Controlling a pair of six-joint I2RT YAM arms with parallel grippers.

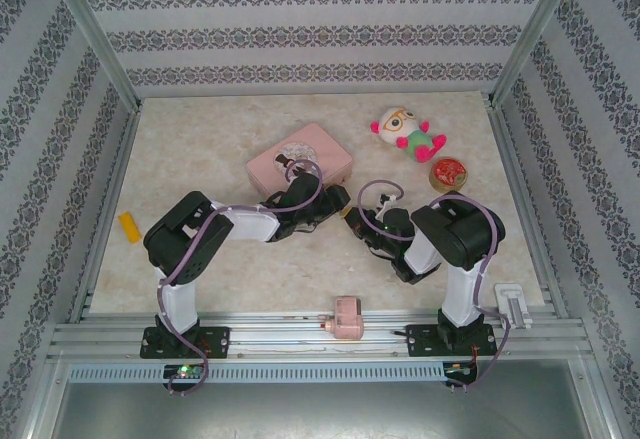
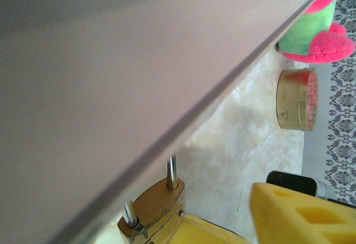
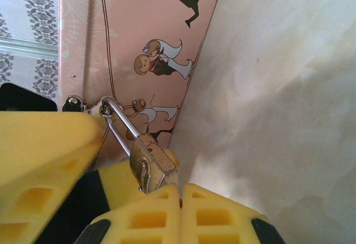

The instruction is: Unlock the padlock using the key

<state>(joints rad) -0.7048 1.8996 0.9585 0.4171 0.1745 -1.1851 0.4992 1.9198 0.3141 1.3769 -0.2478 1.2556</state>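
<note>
Padlock (image 3: 153, 166) unlocking looks to be at key insertion. Pink tin (image 1: 300, 164), mid-table, carries it on its hasp (image 3: 103, 106). Left gripper (image 2: 225, 222) jaws stand apart beside the brass body. Right gripper (image 3: 179, 197) jaws press together just beneath, any key hidden. Next calls for aligning the keyway. Right wrist view shows the shackle (image 3: 118, 123) through the hasp; overhead, arms cover it.

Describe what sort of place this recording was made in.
Probably a staged test cell, not a real room: aluminium frame posts, patterned wallpaper panels, and a marble-look table.
</note>
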